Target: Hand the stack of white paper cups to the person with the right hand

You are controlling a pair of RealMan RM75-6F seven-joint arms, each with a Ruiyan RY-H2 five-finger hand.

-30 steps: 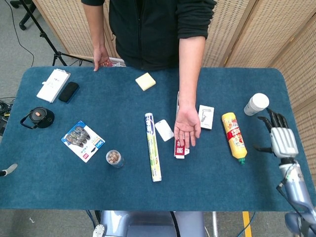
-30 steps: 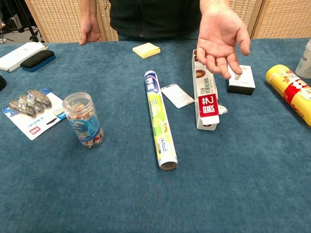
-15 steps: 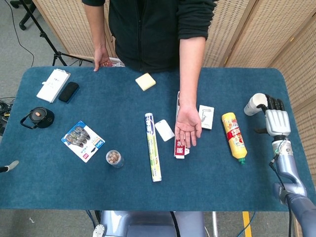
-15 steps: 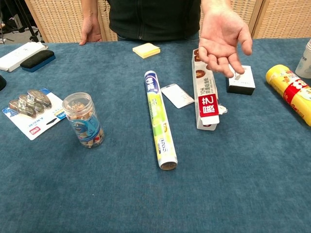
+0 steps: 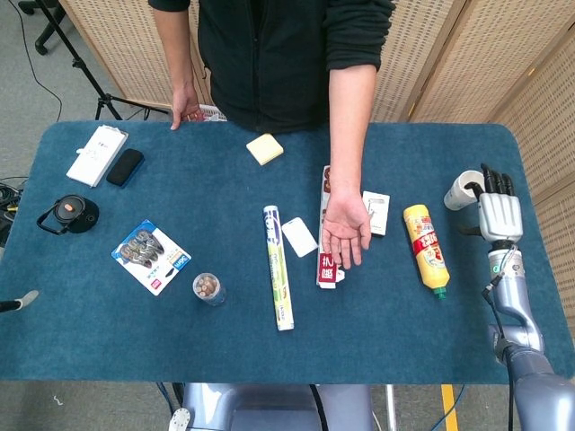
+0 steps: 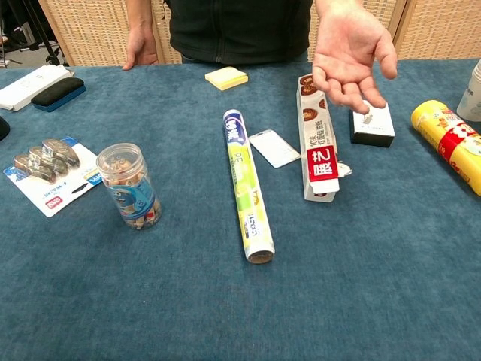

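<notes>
While the right hand [image 5: 497, 211] sits at the far right edge of the table [image 5: 225, 350], its fingers point away from the robot, extended and a little apart, with nothing held; back of the hand faces the head camera, so thumb position is hard to read

Stack of white paper cups [image 5: 464, 189] lies just left of the fingertips, touching or nearly so; cannot tell which. Mouth of the stack faces up toward the head camera. Chest view shows only a sliver of it at the right border [image 6: 473, 94]

Person's open palm [image 5: 346, 232] waits mid-table, turned up, above the red-and-white carton [image 5: 329, 229]. Yellow bottle [image 5: 426, 248] lies between the cups and that palm

Left hand: only a tip at the left border of the head view [image 5: 18, 303], state cannot be told

Step in hand, as I judge it: closing on the cups. Notes for doing it well:
- bring the palm square to the side of the stack, thumb on one side and fingers on the other, before curling
- close gently; thin paper walls will likely crush, and nested cups may slip apart if only the outer one is caught
- lift clear before travelling left, high enough to pass over the yellow bottle
- set the stack into the waiting palm and release only once it is supported
</notes>
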